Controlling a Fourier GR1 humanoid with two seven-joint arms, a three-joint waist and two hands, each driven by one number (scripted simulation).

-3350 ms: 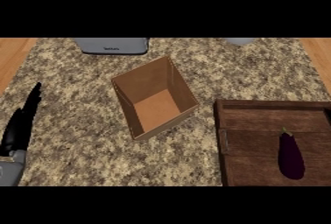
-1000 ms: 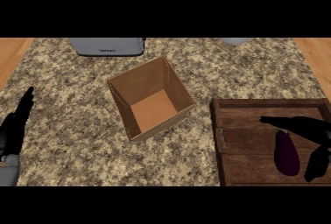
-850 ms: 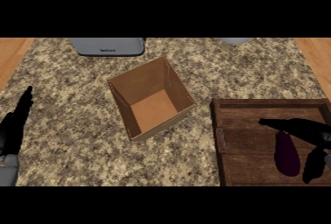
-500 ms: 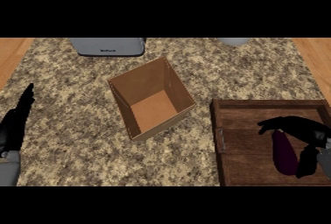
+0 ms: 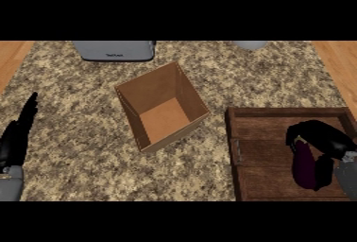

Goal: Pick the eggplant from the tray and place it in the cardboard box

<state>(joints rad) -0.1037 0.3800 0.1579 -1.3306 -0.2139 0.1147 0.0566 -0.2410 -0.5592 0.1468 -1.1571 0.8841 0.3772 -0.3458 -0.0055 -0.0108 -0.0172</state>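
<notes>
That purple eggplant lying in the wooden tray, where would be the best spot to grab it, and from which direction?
Probably around its thick middle, coming down from above. The eggplant lies flat and lengthwise in the tray, well clear of its low rim. The right hand is already curled over it from above, thumb on one side and fingers on the other.

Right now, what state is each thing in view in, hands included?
Eggplant: lying in the tray, right hand curled round it.
Wooden tray: on the counter, holding the eggplant.
Cardboard box: open, nothing inside.
Right hand: shut on the eggplant.
Left hand: open, resting at the left edge, fingers up.
</notes>
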